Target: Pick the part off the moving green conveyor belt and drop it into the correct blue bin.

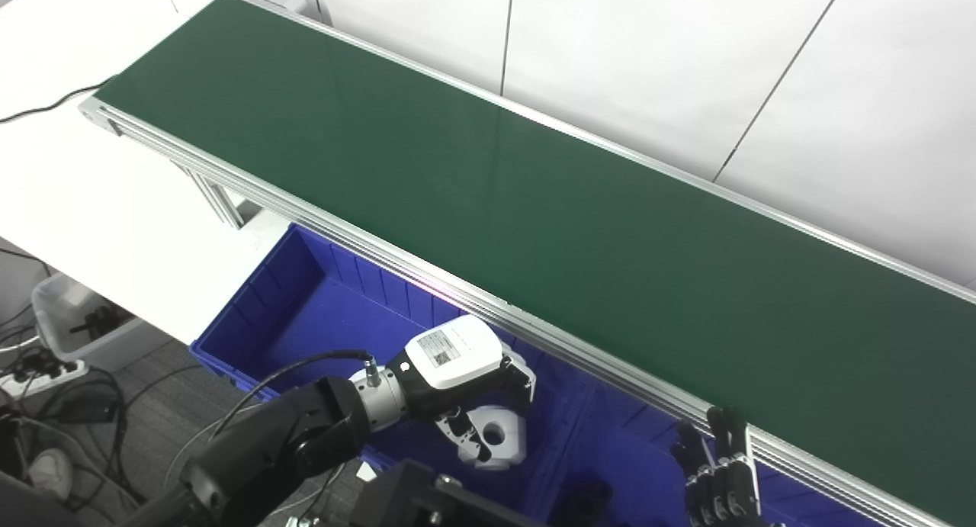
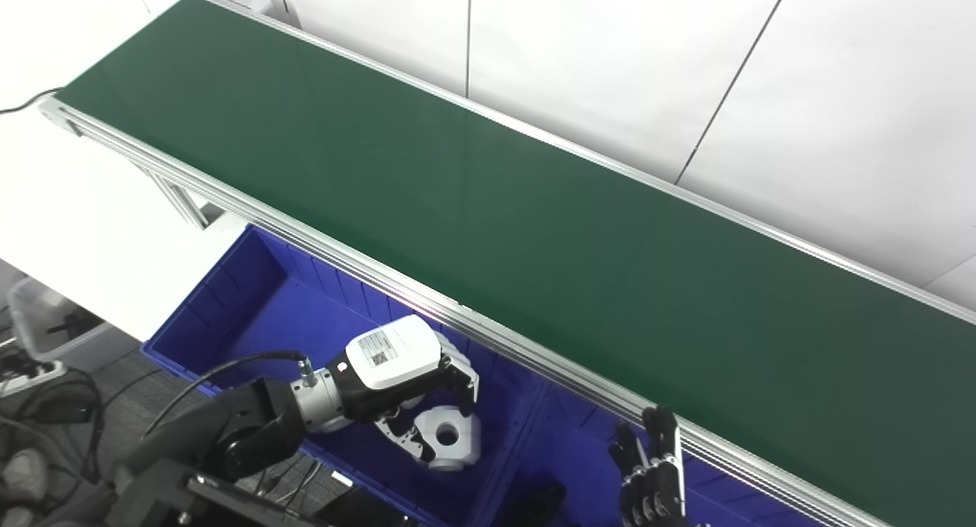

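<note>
The green conveyor belt (image 1: pixel 534 207) runs diagonally from upper left to lower right, and no part shows on it. My left hand (image 1: pixel 465 374) hangs over the left blue bin (image 1: pixel 305 298), just below the belt's near rail. Its fingers (image 1: pixel 522 382) and thumb curl around a white part with a round hole (image 1: pixel 499 435), held low inside that bin. My right hand (image 1: pixel 717 473) is at the bottom edge beside the belt rail, fingers pointing up and apart, holding nothing. It is above the right blue bin (image 1: pixel 633 443).
A dark object (image 1: pixel 583 500) lies in the right bin near the divider. The aluminium belt frame (image 1: pixel 427 271) overhangs the bins' far side. A white table (image 1: pixel 99 207) stands at left, with a clear box (image 1: pixel 76 321) and cables on the floor below it.
</note>
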Robot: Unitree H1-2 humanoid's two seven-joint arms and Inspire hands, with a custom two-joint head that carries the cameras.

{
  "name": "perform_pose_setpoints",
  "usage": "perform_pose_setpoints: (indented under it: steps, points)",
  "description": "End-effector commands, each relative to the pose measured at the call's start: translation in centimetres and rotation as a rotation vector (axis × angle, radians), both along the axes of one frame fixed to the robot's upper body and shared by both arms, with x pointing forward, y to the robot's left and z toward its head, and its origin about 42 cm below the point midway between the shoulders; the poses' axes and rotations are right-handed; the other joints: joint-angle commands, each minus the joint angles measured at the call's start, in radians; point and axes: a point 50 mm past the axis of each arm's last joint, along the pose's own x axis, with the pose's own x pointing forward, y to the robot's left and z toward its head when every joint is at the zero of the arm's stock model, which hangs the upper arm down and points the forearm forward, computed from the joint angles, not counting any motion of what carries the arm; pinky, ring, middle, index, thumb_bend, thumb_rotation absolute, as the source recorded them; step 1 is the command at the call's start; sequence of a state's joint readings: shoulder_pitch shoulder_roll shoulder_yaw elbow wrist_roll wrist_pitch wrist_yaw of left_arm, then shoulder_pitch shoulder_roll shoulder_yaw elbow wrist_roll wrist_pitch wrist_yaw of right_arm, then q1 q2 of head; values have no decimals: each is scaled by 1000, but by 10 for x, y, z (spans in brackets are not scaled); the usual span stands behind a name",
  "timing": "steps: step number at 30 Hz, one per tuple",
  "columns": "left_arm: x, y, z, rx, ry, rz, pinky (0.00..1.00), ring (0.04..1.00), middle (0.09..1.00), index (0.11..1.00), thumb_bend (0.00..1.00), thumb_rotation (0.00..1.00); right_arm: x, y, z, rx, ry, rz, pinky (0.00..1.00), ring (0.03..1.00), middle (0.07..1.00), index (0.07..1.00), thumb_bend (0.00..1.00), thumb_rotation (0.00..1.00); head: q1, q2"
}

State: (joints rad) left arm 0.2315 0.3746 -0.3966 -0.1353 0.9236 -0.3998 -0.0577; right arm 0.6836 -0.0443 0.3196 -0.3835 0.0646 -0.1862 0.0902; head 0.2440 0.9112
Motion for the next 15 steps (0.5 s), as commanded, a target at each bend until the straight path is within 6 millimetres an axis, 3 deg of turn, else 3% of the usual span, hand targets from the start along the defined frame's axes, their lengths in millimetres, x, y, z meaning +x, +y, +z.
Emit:
perform_pose_setpoints:
  steps: [1,6,7,8,9,10,11,12,13,15]
  points:
    - [-3,-3,22,-96,-26,-13,482,548,609,584,913,309,-4,5,9,20,-47,-10,908,923,984,1000,831,940,-27,6]
    - [-38,-26,95,-585,159,58,435,531,607,587,860,309,-6,11,12,1,-38,-14,872,909,968,1000,856,957,-133,26]
    - [-44,-29,103,-677,208,69,445,544,615,594,840,299,-6,13,12,-1,-37,-14,868,904,963,1000,860,959,-209,32]
    - [-52,-34,110,-779,259,86,460,564,628,607,811,313,-6,16,12,-2,-35,-12,867,900,959,1000,864,964,-220,33]
    - [-58,-38,113,-858,303,112,493,597,655,641,775,399,-6,18,11,-4,-34,-11,864,897,956,1000,870,968,-262,36]
    - [-61,-39,115,-904,331,130,544,640,693,687,753,495,-6,21,11,-5,-33,-9,859,894,952,999,876,973,-282,36]
    - [-68,-40,109,-977,391,201,553,648,700,695,750,512,-5,26,10,-3,-31,-8,858,894,952,999,877,974,-342,36]
    - [-72,-37,99,-1020,436,263,747,795,831,849,737,659,-3,31,9,-3,-29,-8,872,898,953,992,885,969,-384,34]
    - [-74,-32,86,-1032,464,320,747,795,831,849,737,659,-2,37,8,-6,-27,-8,872,898,953,992,885,969,-416,31]
    - [-73,-15,58,-972,472,394,904,921,930,949,713,723,-1,46,6,-19,-19,-14,877,899,953,990,886,972,-477,24]
